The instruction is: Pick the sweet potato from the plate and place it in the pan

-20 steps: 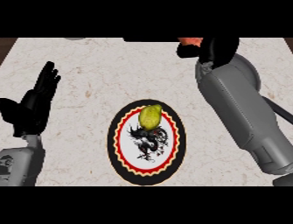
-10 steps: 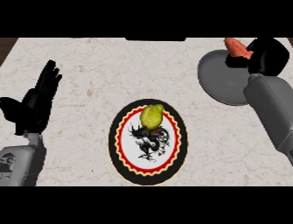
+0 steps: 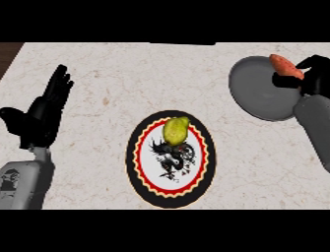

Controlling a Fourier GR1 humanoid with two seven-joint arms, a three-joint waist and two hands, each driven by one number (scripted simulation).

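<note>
While right hand (image 3: 318,78) fingers pinch sweet potato (image 3: 286,66) over pan (image 3: 262,93), left hand (image 3: 40,110) spread, marble counter (image 3: 109,74)

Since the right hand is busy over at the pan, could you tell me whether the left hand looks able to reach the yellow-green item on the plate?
Probably yes. The left hand rests open, holding nothing, and only bare counter separates it from the yellow-green item on the plate.

The left robot hand (image 3: 40,110) rests open at the left, fingers straight and pointing away, thumb spread outward, on its grey forearm. The right robot hand (image 3: 318,78), far right, curls its fingers round the sweet potato (image 3: 286,66).
</note>
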